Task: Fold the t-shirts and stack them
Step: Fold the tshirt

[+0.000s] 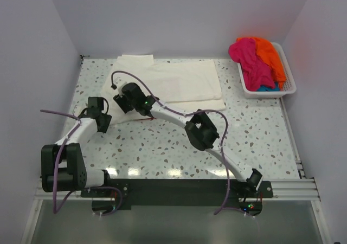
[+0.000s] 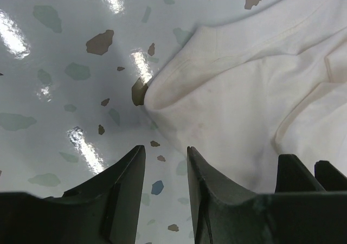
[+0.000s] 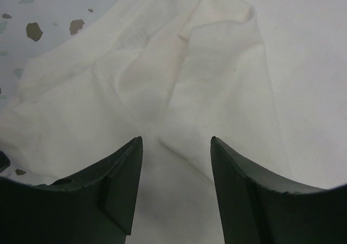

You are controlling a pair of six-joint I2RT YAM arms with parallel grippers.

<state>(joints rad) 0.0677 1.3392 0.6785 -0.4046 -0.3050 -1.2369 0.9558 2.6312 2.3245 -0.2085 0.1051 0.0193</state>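
**A:** Which step is judged to be in hand?

**B:** The folding of the cream-white t-shirt (image 1: 184, 81). It is laid flat on the surface (image 1: 162, 146), toward twelve o'clock in the top view. Doubled layers can be seen along its six o'clock edge, so it is taken to be partly folded. Nothing has been stacked yet.

**A:** How are the tools placed?

**B:** The right tool (image 3: 176, 141) is held over the shirt's eight o'clock corner. Its fingers are spread wide above rumpled cloth and nothing is pinched between them. The left tool (image 2: 165, 149) is held over bare surface just beside that corner, at about nine o'clock. A narrow gap is kept between its fingers, and nothing is held there either.

**A:** What is called for next?

**B:** By this reading, the rumpled corner has to be pinched at its edge. It then has to be smoothed or carried across toward three o'clock, without the layer beneath being dragged along.

**A:** And the count?

**B:** Four shirts can be made out. One cream-white shirt is on the surface. One magenta t-shirt (image 1: 246, 57), one orange t-shirt (image 1: 268, 54) and a sliver of one teal t-shirt (image 1: 265, 88) are heaped in the single white basket (image 1: 268, 94) at two o'clock. Whether more are buried there cannot be told. Two tools are counted.
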